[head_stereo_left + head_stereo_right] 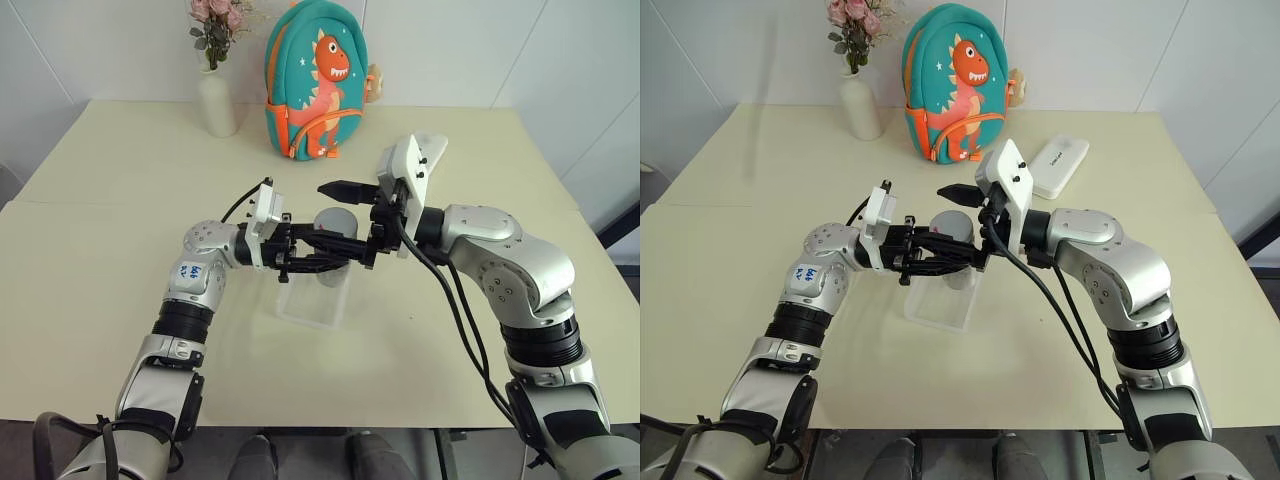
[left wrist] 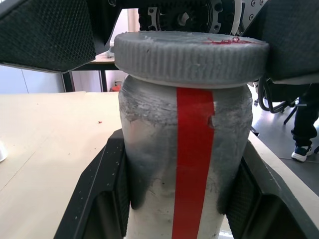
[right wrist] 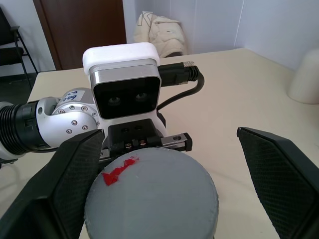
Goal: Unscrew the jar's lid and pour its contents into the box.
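Office-like room: table (image 1: 120, 250), chairs (image 3: 10, 45).

Silver-jointed arms — black cables, black mesh-textured fingers (image 3: 75, 184).

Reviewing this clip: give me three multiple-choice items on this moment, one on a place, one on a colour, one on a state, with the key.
1. Where is the jar?
A. held above the box
B. beside the vase
C. on the backpack

2. What colour is the stripe on the jar?
A. blue
B. red
C. green

3. How is the right gripper?
A. shut on the lid
B. open around the lid
C. resting on the table

Key: 1 A, the left gripper grips it over the box; 2 B, the left wrist view shows red tape; 3 B, only one finger is right up against the lid's rim.
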Controlling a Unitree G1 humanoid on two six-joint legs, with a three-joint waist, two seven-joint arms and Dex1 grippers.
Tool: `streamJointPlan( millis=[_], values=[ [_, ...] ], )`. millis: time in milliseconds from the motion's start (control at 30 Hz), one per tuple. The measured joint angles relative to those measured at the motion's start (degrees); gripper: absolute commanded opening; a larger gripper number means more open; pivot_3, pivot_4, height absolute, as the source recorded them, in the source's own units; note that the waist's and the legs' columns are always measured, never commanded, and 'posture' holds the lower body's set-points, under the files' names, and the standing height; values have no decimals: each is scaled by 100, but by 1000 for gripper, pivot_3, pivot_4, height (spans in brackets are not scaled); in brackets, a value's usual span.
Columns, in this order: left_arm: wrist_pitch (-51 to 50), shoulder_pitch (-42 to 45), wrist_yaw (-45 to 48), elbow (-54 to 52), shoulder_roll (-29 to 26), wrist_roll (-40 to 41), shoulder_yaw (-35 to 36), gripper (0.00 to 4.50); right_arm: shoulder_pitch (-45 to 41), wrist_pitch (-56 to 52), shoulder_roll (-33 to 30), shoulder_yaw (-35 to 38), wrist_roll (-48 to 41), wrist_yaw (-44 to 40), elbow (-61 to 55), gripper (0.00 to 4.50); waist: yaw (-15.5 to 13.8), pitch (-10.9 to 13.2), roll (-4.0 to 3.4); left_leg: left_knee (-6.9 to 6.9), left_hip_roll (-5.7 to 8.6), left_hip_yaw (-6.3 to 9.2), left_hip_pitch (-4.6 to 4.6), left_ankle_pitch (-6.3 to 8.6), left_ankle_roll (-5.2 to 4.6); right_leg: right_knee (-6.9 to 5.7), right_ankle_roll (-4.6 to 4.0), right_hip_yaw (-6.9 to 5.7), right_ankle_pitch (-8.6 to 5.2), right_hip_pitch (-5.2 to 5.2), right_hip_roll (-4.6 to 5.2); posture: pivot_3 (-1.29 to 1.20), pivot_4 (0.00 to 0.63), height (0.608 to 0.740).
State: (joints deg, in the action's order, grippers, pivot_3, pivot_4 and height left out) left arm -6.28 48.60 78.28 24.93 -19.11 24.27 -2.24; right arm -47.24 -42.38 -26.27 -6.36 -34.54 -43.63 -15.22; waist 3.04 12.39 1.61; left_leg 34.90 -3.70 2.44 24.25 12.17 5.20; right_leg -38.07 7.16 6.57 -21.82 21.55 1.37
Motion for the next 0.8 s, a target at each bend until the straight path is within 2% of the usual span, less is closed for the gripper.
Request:
streamJointPlan(
  millis=[800],
  values=[
    [-236,1,-89,-1,-3,2,6,1981,37,-10,-59,6,31,-127,-46,4482,-1,0,0,0,0,0,0,0,0,0,0,0,0,0,0,0,150,740]
  ],
)
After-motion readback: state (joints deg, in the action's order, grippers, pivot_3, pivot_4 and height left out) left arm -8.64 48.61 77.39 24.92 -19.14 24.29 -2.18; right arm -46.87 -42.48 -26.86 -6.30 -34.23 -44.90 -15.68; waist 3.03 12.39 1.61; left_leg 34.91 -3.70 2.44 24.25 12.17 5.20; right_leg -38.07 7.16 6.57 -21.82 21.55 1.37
